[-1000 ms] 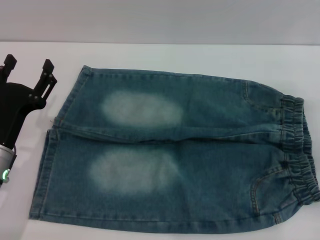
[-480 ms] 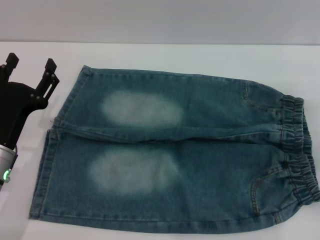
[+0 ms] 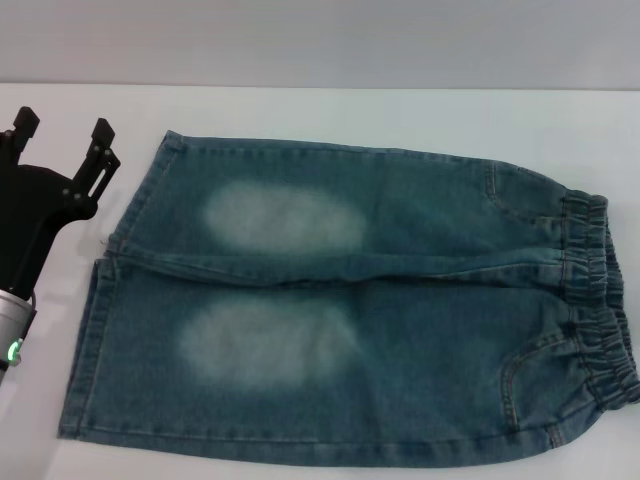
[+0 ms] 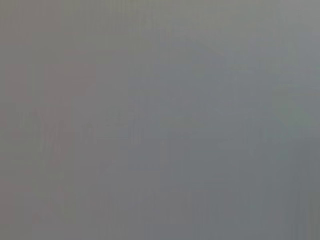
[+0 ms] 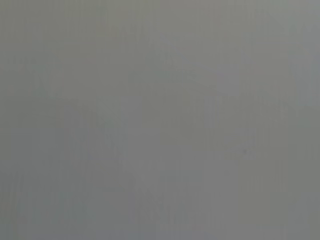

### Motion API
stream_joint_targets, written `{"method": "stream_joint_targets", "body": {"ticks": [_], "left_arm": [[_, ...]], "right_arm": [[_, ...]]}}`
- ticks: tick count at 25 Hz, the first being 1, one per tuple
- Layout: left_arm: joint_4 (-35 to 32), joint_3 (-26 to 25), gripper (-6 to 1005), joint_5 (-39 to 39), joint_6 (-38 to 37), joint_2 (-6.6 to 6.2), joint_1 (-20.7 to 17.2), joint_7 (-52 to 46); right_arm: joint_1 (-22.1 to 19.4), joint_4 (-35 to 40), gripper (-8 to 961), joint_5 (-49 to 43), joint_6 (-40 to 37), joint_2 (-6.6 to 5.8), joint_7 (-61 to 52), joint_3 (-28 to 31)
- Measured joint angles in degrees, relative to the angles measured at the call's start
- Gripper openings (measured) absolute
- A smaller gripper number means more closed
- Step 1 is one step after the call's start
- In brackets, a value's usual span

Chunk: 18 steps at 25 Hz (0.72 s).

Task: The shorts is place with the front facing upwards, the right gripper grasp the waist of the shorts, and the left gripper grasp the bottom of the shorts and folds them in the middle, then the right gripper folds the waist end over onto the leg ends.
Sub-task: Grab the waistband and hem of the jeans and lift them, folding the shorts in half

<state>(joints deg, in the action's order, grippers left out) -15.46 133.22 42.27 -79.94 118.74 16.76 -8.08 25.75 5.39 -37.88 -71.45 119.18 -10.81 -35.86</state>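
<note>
Blue denim shorts (image 3: 350, 300) lie flat and face up on the white table in the head view, with pale oval patches on both thighs. The ruched waist (image 3: 600, 300) is at the right. The bottom of the shorts, its two leg ends (image 3: 100, 300), points left. My left gripper (image 3: 62, 128) hovers open just left of the far leg hem, touching nothing. The right gripper is out of view. Both wrist views show only plain grey.
The white table (image 3: 330, 110) runs behind the shorts to a grey wall. The near hem and waistband corner lie close to the table's front edge.
The left gripper has crept slightly to the right, toward the far leg hem. The shorts have not moved.
</note>
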Motion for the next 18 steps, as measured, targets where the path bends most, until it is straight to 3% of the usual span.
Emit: {"method": "stream_joint_targets", "body": {"ticks": [18], "left_arm": [[0.00,-0.66,807,0.46,3.12,-0.03,0.41,-0.63]], "right_arm": [[0.23,-1.09,694,0.00,0.58,-0.09,0.02,0.01]]}}
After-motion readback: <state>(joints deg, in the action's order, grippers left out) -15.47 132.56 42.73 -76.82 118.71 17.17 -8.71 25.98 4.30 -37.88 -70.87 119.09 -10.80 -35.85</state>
